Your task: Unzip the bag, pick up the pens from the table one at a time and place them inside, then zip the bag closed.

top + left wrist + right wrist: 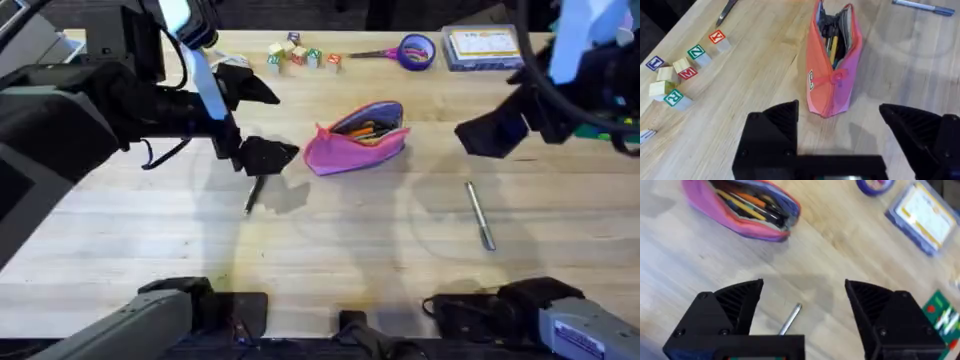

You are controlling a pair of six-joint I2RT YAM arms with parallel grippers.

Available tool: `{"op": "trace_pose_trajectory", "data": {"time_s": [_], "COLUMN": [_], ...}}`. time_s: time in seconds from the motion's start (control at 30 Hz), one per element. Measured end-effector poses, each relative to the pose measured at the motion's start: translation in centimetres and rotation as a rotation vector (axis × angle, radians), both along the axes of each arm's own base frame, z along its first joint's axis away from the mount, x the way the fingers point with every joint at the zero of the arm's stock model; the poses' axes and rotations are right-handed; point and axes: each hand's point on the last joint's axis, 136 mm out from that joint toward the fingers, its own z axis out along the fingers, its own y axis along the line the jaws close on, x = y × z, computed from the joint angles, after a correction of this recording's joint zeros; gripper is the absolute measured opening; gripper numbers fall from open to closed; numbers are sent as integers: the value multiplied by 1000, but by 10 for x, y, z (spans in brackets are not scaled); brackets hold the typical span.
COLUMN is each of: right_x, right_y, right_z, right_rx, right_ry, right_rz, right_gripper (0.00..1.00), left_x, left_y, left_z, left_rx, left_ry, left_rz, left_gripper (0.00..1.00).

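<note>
The pink bag [340, 152] lies unzipped at mid-table, with several pens and pencils showing inside. My left gripper [272, 122] is open just left of the bag's end, and the bag [820, 75] lies straight ahead of its spread fingers [775, 125]. A black pen [253, 193] rests on the table [350, 250] just below that gripper. The silver-grey pen [480, 215] lies right of centre. My right gripper [480, 135] hovers open above and right of the bag. The silver pen's end [790, 319] shows between its fingers, and the bag [715, 210] lies beyond.
Letter blocks [295, 55], purple-handled scissors [405, 50] and a clear plastic box [483, 47] line the far edge. The blocks [682, 70] lie beside my left gripper. Bare wood spreads across the near half of the table.
</note>
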Motion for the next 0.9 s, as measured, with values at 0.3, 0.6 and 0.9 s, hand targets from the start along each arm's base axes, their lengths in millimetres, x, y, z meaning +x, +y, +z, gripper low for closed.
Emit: {"op": "trace_pose_trajectory", "data": {"time_s": [0.3,0.6,0.9], "right_x": [-34,-56,-57], "right_y": [-26,-49,-56], "right_z": [-11,-28,-28], "right_rx": [-6,25,60], "right_ry": [61,184,192], "right_rz": [-205,-424,-510], "right_gripper": [997,997,997], "left_x": [0,0,0], "left_y": [0,0,0], "left_z": [0,0,0], "left_rx": [1,2,2], "left_ry": [0,0,0], "left_rz": [1,1,1], "left_gripper": [993,993,994]}}
